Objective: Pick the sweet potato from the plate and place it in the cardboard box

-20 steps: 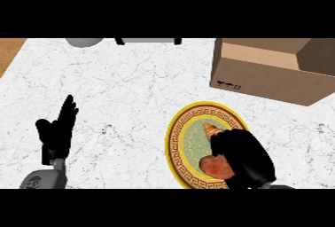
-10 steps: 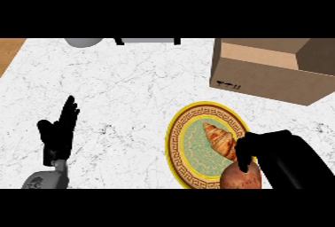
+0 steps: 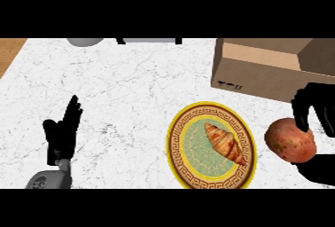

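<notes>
The sweet potato (image 3: 290, 141), reddish brown and mottled, hangs in the air just right of the plate, held by my right hand (image 3: 315, 108) whose fingers curl round its far side at the view's right edge. The yellow-rimmed plate (image 3: 181, 133) with a green centre lies at lower middle and carries a croissant (image 3: 224, 142). The open cardboard box (image 3: 262, 73) stands at the upper right, beyond the hand. My left hand (image 3: 62, 133) rests open at the lower left, fingers straight and pointing up.
The counter top is white marble (image 3: 131, 88). A grey round object (image 3: 85, 42) and a dark-framed item (image 3: 150, 41) sit at the far edge. A wooden strip (image 3: 9, 53) shows at the upper left corner.
My right hand has lifted the sweet potato off the plate and carried it up and to the right, toward the box. The croissant now shows fully. The left hand stays still.
</notes>
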